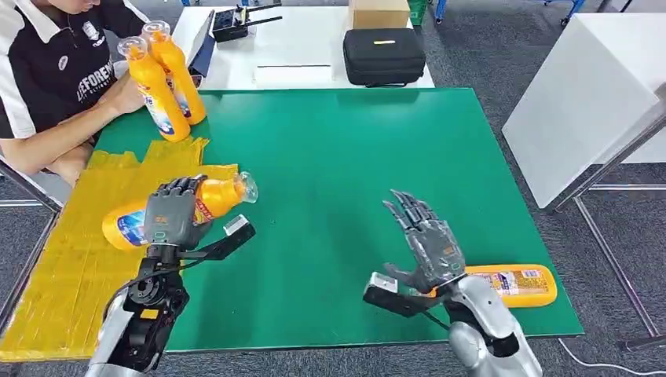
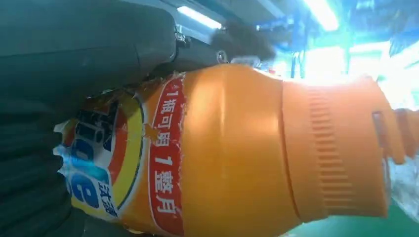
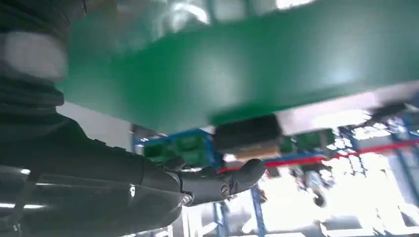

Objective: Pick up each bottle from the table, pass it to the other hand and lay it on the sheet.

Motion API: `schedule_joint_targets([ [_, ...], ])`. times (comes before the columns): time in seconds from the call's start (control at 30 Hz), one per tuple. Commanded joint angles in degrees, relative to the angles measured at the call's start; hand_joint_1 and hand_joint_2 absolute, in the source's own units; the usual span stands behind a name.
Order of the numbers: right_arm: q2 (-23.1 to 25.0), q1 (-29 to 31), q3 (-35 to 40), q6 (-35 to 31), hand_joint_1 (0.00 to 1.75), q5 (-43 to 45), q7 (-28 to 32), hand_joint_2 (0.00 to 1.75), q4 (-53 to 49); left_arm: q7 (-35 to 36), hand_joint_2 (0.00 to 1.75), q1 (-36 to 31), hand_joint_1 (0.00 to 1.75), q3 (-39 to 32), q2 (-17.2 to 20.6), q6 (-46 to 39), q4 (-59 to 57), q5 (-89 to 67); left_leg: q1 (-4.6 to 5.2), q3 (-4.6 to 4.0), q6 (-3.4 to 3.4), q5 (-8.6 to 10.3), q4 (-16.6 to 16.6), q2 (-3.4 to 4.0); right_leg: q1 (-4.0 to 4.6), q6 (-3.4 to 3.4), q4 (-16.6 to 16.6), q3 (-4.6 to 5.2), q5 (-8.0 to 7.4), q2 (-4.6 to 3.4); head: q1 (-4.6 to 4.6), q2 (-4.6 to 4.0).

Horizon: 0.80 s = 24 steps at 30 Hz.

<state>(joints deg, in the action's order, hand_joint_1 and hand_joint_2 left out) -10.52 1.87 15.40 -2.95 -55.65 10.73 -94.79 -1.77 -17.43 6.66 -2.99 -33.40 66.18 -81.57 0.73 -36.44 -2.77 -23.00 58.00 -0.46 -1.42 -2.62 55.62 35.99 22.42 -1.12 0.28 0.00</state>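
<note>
My left hand (image 1: 169, 212) grips an orange bottle (image 1: 216, 196) lying sideways over the inner edge of the yellow sheet (image 1: 71, 259), its clear cap toward the table's middle. The left wrist view shows this bottle (image 2: 232, 153) close up, with dark fingers (image 2: 99, 44) wrapped over its label. My right hand (image 1: 424, 239) hovers with fingers spread and nothing in it, above the green table (image 1: 353, 157). Another orange bottle (image 1: 514, 284) lies flat just behind that hand at the table's near right corner. In the right wrist view the thumb (image 3: 222, 182) sticks out, holding nothing.
A person (image 1: 55, 71) sits at the far left, a hand on two upright orange bottles (image 1: 165, 78) by the sheet's far end. A white table behind holds a black case (image 1: 383, 56) and a cardboard box (image 1: 378, 12). A white table (image 1: 589, 94) stands to the right.
</note>
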Motion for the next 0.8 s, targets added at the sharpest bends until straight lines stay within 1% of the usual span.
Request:
schedule_joint_targets([
  [0.03, -3.66, 0.40, -4.74, 3.04, 0.00, 0.86, -1.62, 1.75, 1.72, 3.01, 1.75, -3.70, 1.75, -2.40, 2.07, 1.62, -10.99, -4.28, -0.11, 0.27, 0.23, -0.12, 0.03, -0.04, 0.14, 0.20, 0.00, -0.30, 0.11, 0.17, 0.02, 0.00],
  [0.07, -4.05, 0.03, -5.52, 3.62, 0.00, 1.35, -2.01, 1.75, 1.66, 4.33, 1.75, -3.82, 1.75, -2.52, 2.39, 2.77, -12.06, -6.35, -0.06, 0.18, 0.15, -0.06, -0.01, -0.02, 0.08, 0.13, -0.01, -0.18, 0.06, 0.10, 0.00, 0.00],
  [0.1, -4.20, -0.77, -6.84, 3.53, 0.00, 1.40, -2.02, 1.75, 1.21, 5.43, 1.75, -3.83, 1.75, -2.79, 2.77, 3.71, -13.50, -8.30, -0.15, 0.44, 0.34, -0.21, 0.06, 0.01, 0.18, 0.29, 0.04, -0.45, 0.20, 0.18, 0.02, 0.00],
  [0.13, -3.84, -1.54, -8.09, 3.61, 0.00, 1.70, -2.05, 1.75, 0.72, 6.64, 1.75, -3.95, 1.75, -2.23, 3.58, 4.51, -14.89, -8.43, -0.08, 0.23, 0.17, -0.07, -0.03, -0.03, 0.10, 0.14, -0.04, -0.24, 0.07, 0.12, 0.02, 0.00],
  [0.23, -3.29, -3.04, -10.47, 4.32, 0.00, 1.52, -1.58, 1.75, -0.33, 7.08, 1.75, -3.98, 1.75, -2.60, 4.28, 5.47, -18.17, -8.43, -0.10, 0.39, 0.25, -0.12, -0.05, -0.06, 0.12, 0.21, -0.04, -0.39, 0.14, 0.20, 0.02, 0.00],
  [0.27, -3.36, -3.23, -10.94, 4.52, 0.00, 1.22, -1.61, 1.75, -0.19, 7.65, 1.75, -4.00, 1.75, -2.45, 4.58, 6.14, -19.19, -8.43, -0.08, 0.25, 0.18, -0.08, -0.02, -0.06, 0.10, 0.15, -0.02, -0.26, 0.10, 0.16, 0.02, 0.00],
  [0.33, -3.35, -3.86, -11.58, 4.54, 0.00, 0.92, -1.65, 1.75, 0.09, 7.83, 1.75, -3.76, 1.75, -2.82, 4.71, 6.77, -20.30, -8.43, -0.07, 0.21, 0.16, -0.07, -0.03, 0.02, 0.08, 0.13, -0.02, -0.19, 0.07, 0.07, 0.00, 0.00],
  [0.37, -3.14, -4.27, -11.99, 4.54, 0.00, 0.86, -1.62, 1.75, 0.03, 8.08, 1.75, -3.74, 1.75, -3.44, 4.41, 6.64, -20.78, -8.43, -0.13, 0.35, 0.23, -0.15, 0.00, 0.06, 0.15, 0.20, -0.02, -0.33, 0.12, 0.08, 0.02, 0.00],
  [0.4, -2.90, -4.55, -12.29, 4.53, 0.00, 0.37, -1.54, 1.75, -0.04, 8.10, 1.75, -3.69, 0.00, -3.81, 4.23, 5.98, -21.13, -8.43, -0.13, 0.36, 0.25, -0.14, -0.01, 0.07, 0.15, 0.21, -0.02, -0.34, 0.12, 0.10, -0.02, 0.00],
  [0.47, -3.06, -4.75, -12.65, 4.84, 0.00, -0.01, -1.48, 1.75, -0.02, 7.76, 1.75, -3.64, 0.00, -5.22, 3.35, 4.86, -21.56, -8.06, -0.09, 0.17, 0.15, -0.05, -0.02, -0.04, 0.10, 0.13, -0.04, -0.17, 0.07, 0.15, 0.00, 0.00],
  [0.5, -3.37, -4.73, -12.53, 5.36, 0.00, -0.17, -1.49, 1.75, 0.05, 7.68, 1.75, -3.58, 0.00, -5.53, 3.15, 4.90, -21.60, -7.94, -0.12, 0.26, 0.21, -0.10, 0.02, -0.04, 0.14, 0.19, -0.01, -0.27, 0.12, 0.19, 0.02, 0.00],
  [0.53, -3.66, -4.89, -12.81, 6.32, 0.00, -0.01, -1.53, 1.75, -0.13, 7.04, 1.75, -3.41, 0.00, -6.29, 2.66, 4.63, -21.39, -7.69, -0.08, 0.16, 0.14, -0.06, -0.01, -0.04, 0.09, 0.13, -0.03, -0.17, 0.07, 0.14, 0.00, 0.00],
  [0.6, -4.26, -5.33, -13.45, 8.80, 0.00, 0.56, -2.14, 1.75, -0.29, 4.69, 1.75, -3.04, 0.00, -7.97, 1.64, 3.81, -20.82, -5.35, -0.12, 0.35, 0.25, -0.15, 0.04, -0.01, 0.14, 0.22, 0.00, -0.38, 0.15, 0.17, 0.00, 0.00],
  [0.63, -4.34, -5.47, -13.76, 9.31, 0.00, 0.57, -2.58, 1.75, -0.35, 4.19, 1.75, -2.81, 0.00, -8.33, 1.43, 3.66, -20.46, -4.65, -0.09, 0.26, 0.20, -0.11, 0.02, 0.00, 0.10, 0.18, -0.01, -0.28, 0.10, 0.13, 0.02, 0.00],
  [0.73, -6.55, -7.92, -14.40, 12.88, 0.00, 1.66, -2.63, 1.75, -2.77, -4.71, 1.75, -1.97, 0.00, -10.38, -0.13, 5.44, -18.16, 7.21, -0.05, 0.17, 0.15, -0.06, 0.01, -0.07, 0.06, 0.14, 0.00, -0.20, 0.09, 0.17, 0.02, 0.00],
  [0.77, -7.23, -8.81, -14.95, 13.54, 0.00, 2.19, -2.18, 1.75, -3.68, -5.85, 1.75, -1.77, 0.00, -10.35, -0.29, 6.07, -17.42, 9.01, -0.08, 0.25, 0.21, -0.11, 0.03, -0.10, 0.10, 0.19, 0.01, -0.30, 0.14, 0.24, 0.00, 0.00],
  [0.8, -7.37, -9.19, -15.32, 13.74, 0.00, 2.38, -2.05, 1.75, -4.13, -5.80, 1.75, -1.69, 0.00, -10.19, -0.26, 6.35, -17.12, 9.16, -0.04, 0.15, 0.15, -0.06, 0.01, -0.14, 0.05, 0.13, 0.01, -0.19, 0.11, 0.24, 0.00, 0.00],
])
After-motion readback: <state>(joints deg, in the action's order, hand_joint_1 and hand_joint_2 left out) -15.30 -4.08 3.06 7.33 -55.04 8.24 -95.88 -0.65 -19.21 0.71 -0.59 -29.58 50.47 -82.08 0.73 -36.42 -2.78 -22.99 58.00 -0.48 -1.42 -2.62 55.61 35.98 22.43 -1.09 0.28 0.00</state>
